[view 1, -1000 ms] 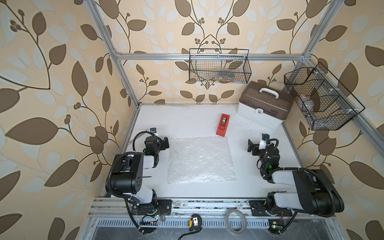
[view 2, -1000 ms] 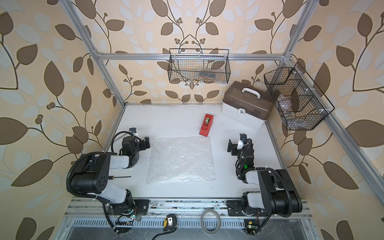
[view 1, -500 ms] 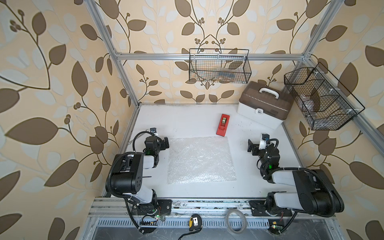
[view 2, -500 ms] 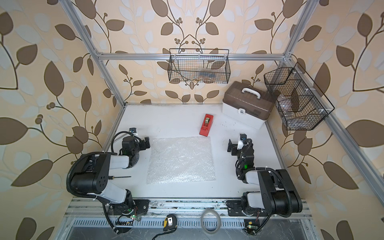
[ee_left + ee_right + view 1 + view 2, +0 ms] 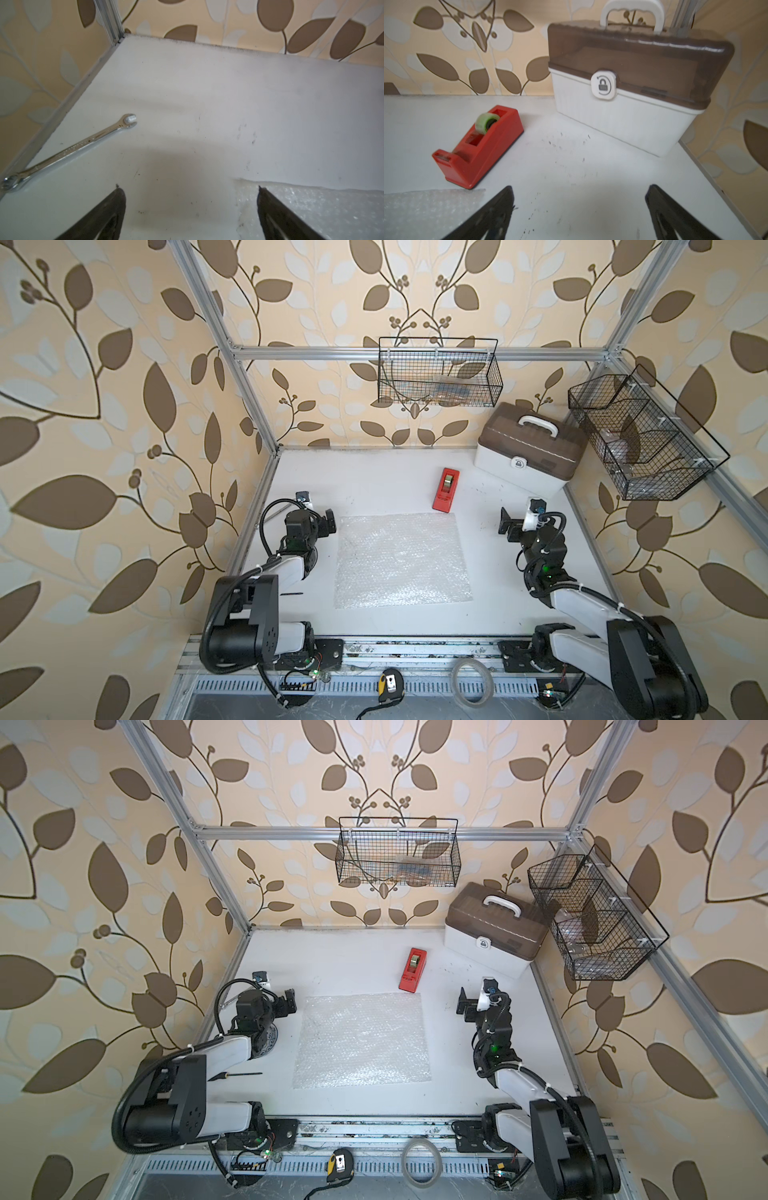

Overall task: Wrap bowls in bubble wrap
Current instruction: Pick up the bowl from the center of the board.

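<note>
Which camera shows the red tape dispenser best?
The right wrist view: the red tape dispenser sits close up, roll and cutter visible. Both top views show it small, beside the bubble wrap. The left wrist view misses it.

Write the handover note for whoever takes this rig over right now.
The left gripper is open and empty, by a corner of the bubble wrap.
The right gripper is open and empty, facing the red tape dispenser and the storage box.
The bubble wrap lies flat on the table between the arms, nothing on it.
A patterned bowl stands on the table, partly hidden under the left arm; something clear lies in the wire basket on the right wall, too unclear to name.
Done: sheet laid out. Left: pick up the bowl, set it on the sheet, wrap it.
</note>
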Robot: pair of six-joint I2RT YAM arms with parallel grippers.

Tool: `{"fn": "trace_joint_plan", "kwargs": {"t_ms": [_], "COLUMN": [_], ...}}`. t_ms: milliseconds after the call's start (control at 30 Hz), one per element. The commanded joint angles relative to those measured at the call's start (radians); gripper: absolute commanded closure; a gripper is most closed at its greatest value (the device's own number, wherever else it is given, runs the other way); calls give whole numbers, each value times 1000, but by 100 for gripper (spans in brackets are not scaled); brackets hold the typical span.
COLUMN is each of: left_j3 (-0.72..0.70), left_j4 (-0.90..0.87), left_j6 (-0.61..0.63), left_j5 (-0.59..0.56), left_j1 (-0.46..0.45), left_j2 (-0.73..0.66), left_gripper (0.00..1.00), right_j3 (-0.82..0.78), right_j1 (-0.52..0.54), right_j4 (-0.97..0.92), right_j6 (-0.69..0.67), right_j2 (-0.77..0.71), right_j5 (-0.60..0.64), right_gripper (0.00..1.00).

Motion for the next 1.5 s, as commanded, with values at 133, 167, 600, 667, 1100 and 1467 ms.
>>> {"fn": "trace_joint_plan", "kwargs": {"t_ms": [133, 167, 600, 667, 1100, 1467], "left_j3": [99, 109, 450, 460, 386, 368], "left_j4": [-248, -271, -1060, -1123, -1257, -1242], "left_j6": [-170, -183, -501, -537, -574, -605], "left_j5": [-36, -22, -18, -15, 44, -42], "left_j1": [-42, -48, -59, -58, -60, -106], "left_j2": [-195, -201, -121, -127, -175, -38], "left_gripper": [1, 1, 1, 1, 2, 19], "right_j3": [162, 168, 325, 340, 394, 322], "right_j1": [80, 99, 428, 495, 796, 587], "right_j4": [-441, -465, -891, -920, -969, -1053], "right_j6": [106, 124, 475, 527, 784, 789], "right_j2": [-158, -172, -240, -221, -50, -140], "right_j5": [17, 23, 61, 54, 139, -8], "right_gripper": [0, 0, 0, 0, 0, 0]}}
